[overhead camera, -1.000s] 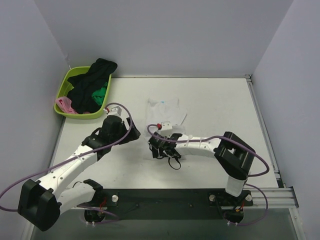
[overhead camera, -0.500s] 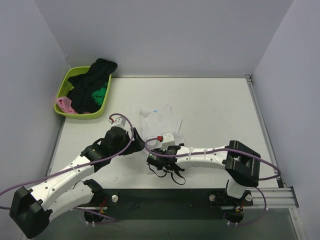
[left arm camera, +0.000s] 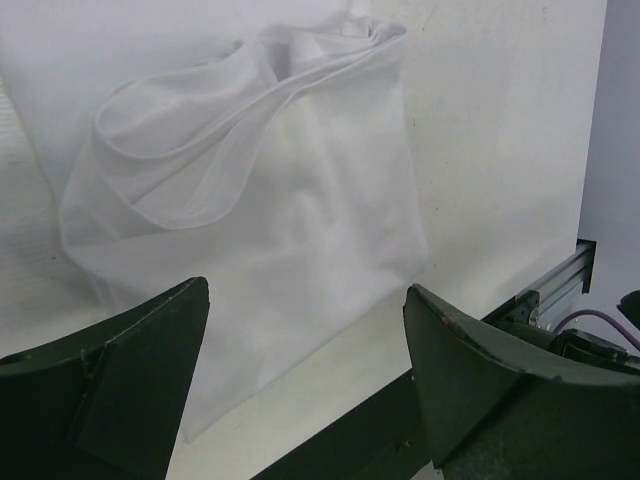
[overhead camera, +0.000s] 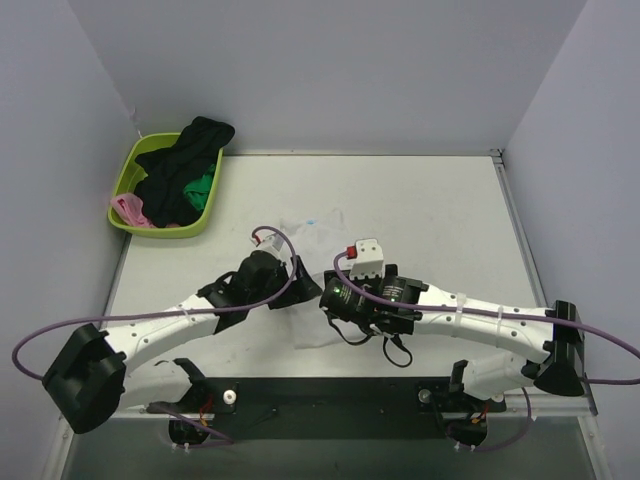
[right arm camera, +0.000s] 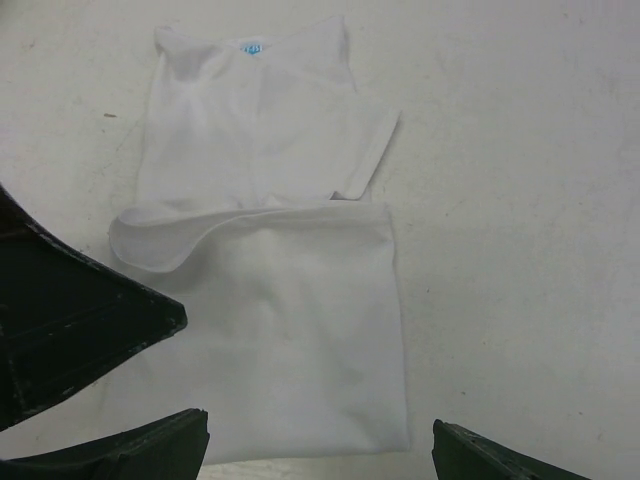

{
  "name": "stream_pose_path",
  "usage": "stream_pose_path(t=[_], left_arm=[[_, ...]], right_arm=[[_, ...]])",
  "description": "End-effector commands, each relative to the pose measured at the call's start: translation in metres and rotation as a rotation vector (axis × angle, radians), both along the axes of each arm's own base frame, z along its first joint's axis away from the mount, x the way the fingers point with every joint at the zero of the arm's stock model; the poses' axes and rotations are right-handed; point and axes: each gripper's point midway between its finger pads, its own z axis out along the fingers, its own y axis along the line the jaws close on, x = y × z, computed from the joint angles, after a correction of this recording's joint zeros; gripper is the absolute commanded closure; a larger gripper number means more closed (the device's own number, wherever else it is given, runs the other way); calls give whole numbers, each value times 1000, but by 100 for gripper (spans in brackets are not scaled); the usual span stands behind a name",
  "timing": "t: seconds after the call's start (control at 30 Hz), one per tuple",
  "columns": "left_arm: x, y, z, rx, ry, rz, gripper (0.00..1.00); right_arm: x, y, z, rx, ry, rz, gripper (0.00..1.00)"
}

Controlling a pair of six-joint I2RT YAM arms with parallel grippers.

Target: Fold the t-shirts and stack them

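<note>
The white t-shirt [right arm camera: 290, 300] lies flat on the table, its lower half doubled up over the upper part, and a blue neck label [right arm camera: 252, 47] shows at the far end. From above, the t-shirt [overhead camera: 318, 235] is faint against the white table. My left gripper [left arm camera: 305, 370] hovers open over the shirt's near corner with nothing between its fingers. My right gripper [right arm camera: 320, 455] also stands open above the folded edge, empty. Both grippers, left [overhead camera: 306, 289] and right [overhead camera: 330, 299], meet over the shirt near the front middle. Black [overhead camera: 185, 165], green [overhead camera: 203, 187] and pink [overhead camera: 128, 209] t-shirts lie in the basket.
A lime green basket [overhead camera: 128, 165] sits at the back left corner of the table. The dark mounting rail [overhead camera: 330, 395] runs along the near edge, and a metal rail [overhead camera: 525, 250] borders the right side. Purple cables loop off both arms.
Both grippers have come together over the shirt near the front middle, the left one sliding right. The right arm stretched out low. The shirt's near part now lies closer to the front edge.
</note>
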Motion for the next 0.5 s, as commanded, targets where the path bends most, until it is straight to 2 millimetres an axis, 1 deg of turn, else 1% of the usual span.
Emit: stream_pose_path(t=[0.0,0.03,0.07,0.1,0.13,0.2,0.23,0.3,0.37,0.47], left_arm=[[10,-38,27,-129,-60,-51,12],[11,-42,22,-125,-53,-57,12],[12,-47,25,-131,-57,-66,12],[13,-50,23,-135,-56,-67,12],[14,-52,18,-127,-46,-70,12],[16,-56,16,-130,-47,-73,12],[17,-58,11,-124,-41,-74,12],[21,-60,10,-120,-54,-76,12],[25,-61,5,-108,-61,-78,12],[34,-58,-2,-89,-62,-71,12]], right_arm=[[1,-23,11,-59,-39,-15,5],[0,-25,11,-57,-40,-20,5],[0,-27,9,-59,-37,-23,5],[-1,-29,9,-60,-36,-26,5],[-1,-29,8,-53,-36,-32,5],[-3,-31,5,-55,-32,-34,5],[-3,-32,5,-55,-31,-37,5],[-3,-34,3,-58,-30,-41,5],[-4,-35,2,-56,-30,-43,5],[-4,-36,1,-55,-30,-44,5]])
